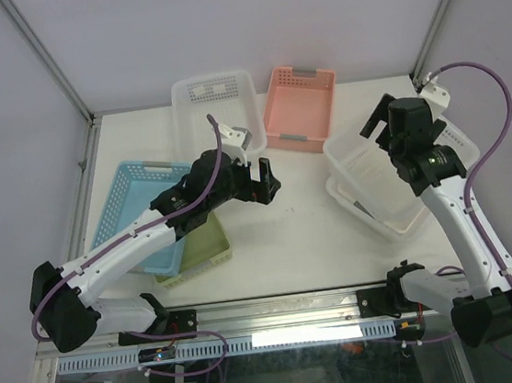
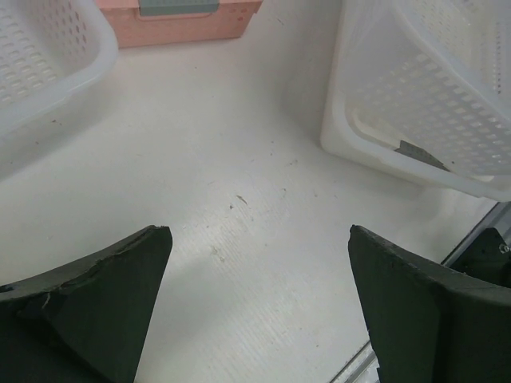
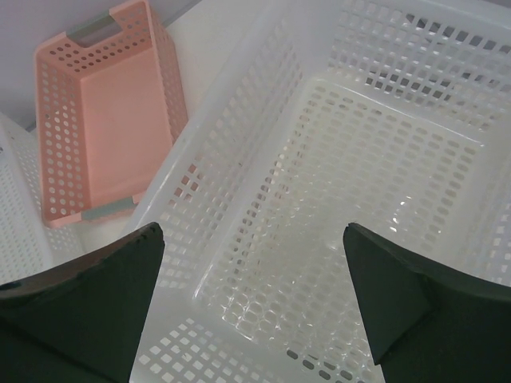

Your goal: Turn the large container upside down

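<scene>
- The large white basket (image 1: 370, 174) sits on the right side of the table (image 1: 306, 223), open side up. It looks tilted, resting in or on a second white basket (image 1: 385, 223) beneath it; the pictures do not settle which.
- The right gripper (image 1: 385, 123) hangs over the basket's far end, jaws spread wide with nothing between them. Its wrist view looks at a slant into the bare inside.
- The left gripper (image 1: 270, 180) is likewise released and empty, over bare table, near the basket's left wall.
- The step in hand, as I judge it, is getting a hold on the rim. The right gripper should straddle one wall, one finger inside and one outside, and close on the solid rim band. The perforated mesh below it may flex.
- A hold near the middle of a short end should let the basket roll over without twisting.
- Lift it clear of the lower basket before rotating, or both may drag.
- Keep the swing away from the pink basket (image 1: 297, 108) at the middle of the back edge.
</scene>
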Controlling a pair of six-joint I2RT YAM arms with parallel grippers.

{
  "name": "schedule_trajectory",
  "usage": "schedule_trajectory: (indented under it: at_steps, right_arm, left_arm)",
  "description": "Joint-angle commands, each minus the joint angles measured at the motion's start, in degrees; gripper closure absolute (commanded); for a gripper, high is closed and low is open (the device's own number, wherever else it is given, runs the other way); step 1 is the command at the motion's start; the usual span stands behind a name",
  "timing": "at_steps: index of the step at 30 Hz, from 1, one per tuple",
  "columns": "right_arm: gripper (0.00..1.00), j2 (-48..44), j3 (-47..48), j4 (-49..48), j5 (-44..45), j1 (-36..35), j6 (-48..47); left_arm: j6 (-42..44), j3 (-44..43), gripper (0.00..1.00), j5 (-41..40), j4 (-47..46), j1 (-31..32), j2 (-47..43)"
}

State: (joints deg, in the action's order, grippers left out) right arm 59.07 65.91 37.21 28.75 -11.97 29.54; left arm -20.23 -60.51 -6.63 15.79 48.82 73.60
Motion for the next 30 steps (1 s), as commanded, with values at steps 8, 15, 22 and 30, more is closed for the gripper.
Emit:
schedule_trajectory:
  at_steps: [8, 15, 22, 30]
  right_arm:
    - [0.01, 13.2, 13.7, 2.6, -10.1, 0.0, 7.2]
    - [0.01, 31.8, 31.8, 22.1, -2.6, 0.0, 18.8]
    - [0.02, 46.3, 45.1, 36.4, -2.7, 0.0, 20.2]
    - [0.21, 43.9, 39.5, 33.3, -2.2, -0.1, 18.2]
  left_arm:
    - [0.5, 0.3, 0.01, 8.5, -5.0, 0.5, -2.3]
    - [0.1, 0.2, 0.01, 10.0, -4.9, 0.5, -2.6]
    - [-0.8, 1.2, 0.01, 10.2, -4.9, 0.5, -3.7]
    - [-1.2, 1.9, 0.01, 9.9, -4.9, 0.6, -4.3]
